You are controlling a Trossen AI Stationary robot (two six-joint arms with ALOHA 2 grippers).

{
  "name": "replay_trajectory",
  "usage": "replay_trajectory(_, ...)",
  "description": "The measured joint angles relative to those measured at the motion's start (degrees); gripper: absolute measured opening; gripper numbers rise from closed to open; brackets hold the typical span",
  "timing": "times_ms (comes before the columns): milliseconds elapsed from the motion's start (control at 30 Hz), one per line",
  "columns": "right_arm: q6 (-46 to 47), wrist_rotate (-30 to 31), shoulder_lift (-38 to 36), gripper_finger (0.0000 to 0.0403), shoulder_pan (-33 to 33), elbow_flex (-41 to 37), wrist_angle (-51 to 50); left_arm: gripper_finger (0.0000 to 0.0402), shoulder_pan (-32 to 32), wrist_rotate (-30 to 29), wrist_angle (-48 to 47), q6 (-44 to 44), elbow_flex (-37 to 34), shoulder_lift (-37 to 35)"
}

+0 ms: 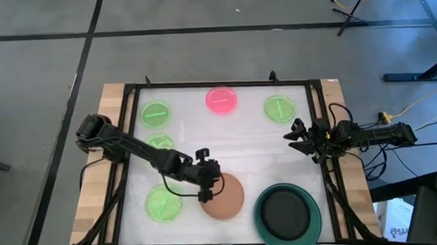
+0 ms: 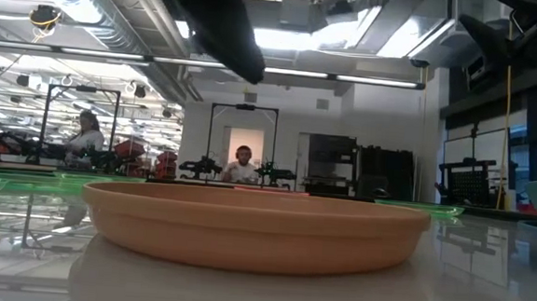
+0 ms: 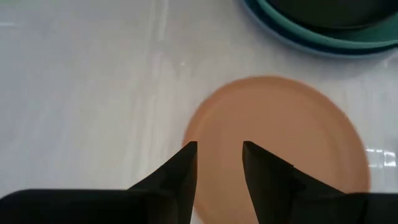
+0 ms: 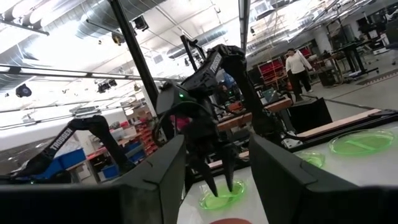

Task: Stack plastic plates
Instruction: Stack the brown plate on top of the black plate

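The brown-orange plate (image 1: 225,200) (image 2: 254,229) (image 3: 292,137) rests flat on the white table near its near edge. My left gripper (image 1: 206,191) (image 3: 219,149) hovers open above that plate's left rim, fingers pointing down. In the low view, its dark arm ends well above the plate. A black plate (image 1: 285,210) lies inside a dark teal plate (image 1: 261,217) (image 3: 323,40) to the right. Several small green plates (image 1: 156,113) (image 1: 279,109) (image 1: 163,205) and one pink plate (image 1: 223,100) lie flat. My right gripper (image 1: 296,136) (image 4: 217,180) waits open at the table's right edge.
A black frame (image 1: 217,84) runs around the white table surface. One green plate (image 1: 159,142) is partly hidden under my left arm. Cables hang at the right edge by the right arm. People stand in the room far behind the table.
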Motion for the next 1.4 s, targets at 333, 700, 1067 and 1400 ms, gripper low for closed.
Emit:
replay_trajectory(333, -0.2, 2.0, 0.0, 0.017, 0.0, 0.0, -0.3, 0.0122, 1.0, 2.1, 3.9, 0.3, -0.1, 3.2)
replay_trajectory(700, -0.2, 2.5, 0.0, 0.017, 0.0, 0.0, -1.3, 0.0121, 1.9, 4.4, 3.4, -1.6, -0.1, 6.4)
replay_trajectory(1067, -0.2, 2.5, 0.0, 0.017, 0.0, 0.0, -1.4, 0.0121, 5.3, 4.7, 2.8, -2.7, 0.0, 11.8)
replay_trajectory(1400, -0.2, 2.6, 0.0, 0.017, 0.0, 0.0, -1.4, 0.012, 7.1, 9.3, 2.9, -2.8, 0.0, 15.6)
